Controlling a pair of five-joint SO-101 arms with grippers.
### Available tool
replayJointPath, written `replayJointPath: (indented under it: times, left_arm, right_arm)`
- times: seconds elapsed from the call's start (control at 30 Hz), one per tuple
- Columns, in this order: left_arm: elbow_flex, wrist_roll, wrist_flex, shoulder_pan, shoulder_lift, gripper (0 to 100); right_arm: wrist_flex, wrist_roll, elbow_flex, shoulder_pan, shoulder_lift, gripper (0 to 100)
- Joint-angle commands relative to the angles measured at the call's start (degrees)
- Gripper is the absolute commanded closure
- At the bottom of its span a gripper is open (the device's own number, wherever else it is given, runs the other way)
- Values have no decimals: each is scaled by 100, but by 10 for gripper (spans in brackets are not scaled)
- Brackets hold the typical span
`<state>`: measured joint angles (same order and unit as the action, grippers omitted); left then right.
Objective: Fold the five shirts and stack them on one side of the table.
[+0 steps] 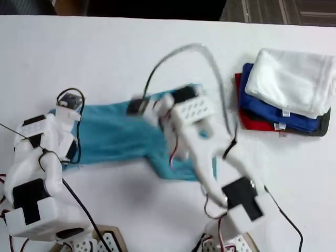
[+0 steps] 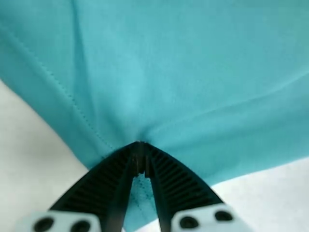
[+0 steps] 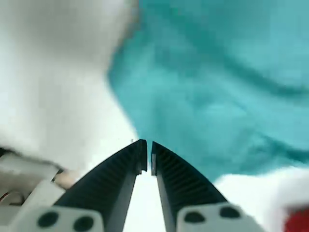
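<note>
A teal shirt (image 1: 113, 137) lies partly folded on the white table (image 1: 105, 52), left of centre. My left gripper (image 2: 141, 162) is shut on a pinch of the teal shirt (image 2: 183, 77) near its hem; in the high view this left gripper (image 1: 64, 118) is at the shirt's left end. My right gripper (image 3: 145, 157) is shut with nothing between its fingers, its tips over the edge of the teal shirt (image 3: 217, 87). From above, the right gripper (image 1: 140, 106) hovers over the shirt's near edge. A stack of folded shirts (image 1: 286, 84) sits at the right.
The stack has a white shirt (image 1: 291, 76) on top, then blue (image 1: 262, 107), red (image 1: 252, 123) and a dark one (image 1: 323, 123) below. A black cable (image 1: 210, 63) arcs above the right arm. Both arm bases (image 1: 231, 231) stand at the near edge.
</note>
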<state>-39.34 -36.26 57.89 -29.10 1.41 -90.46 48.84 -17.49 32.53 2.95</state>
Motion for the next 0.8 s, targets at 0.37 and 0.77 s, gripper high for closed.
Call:
replayJointPath:
  times: [0.37,0.77]
  left_arm:
    - [-4,26,-237,-26,-18,975]
    - [-4,18,-237,-26,-18,975]
  right_arm:
    - [1235,-220,-1424,725,-391,704]
    - [2422,44,-2532,-321,-391,704]
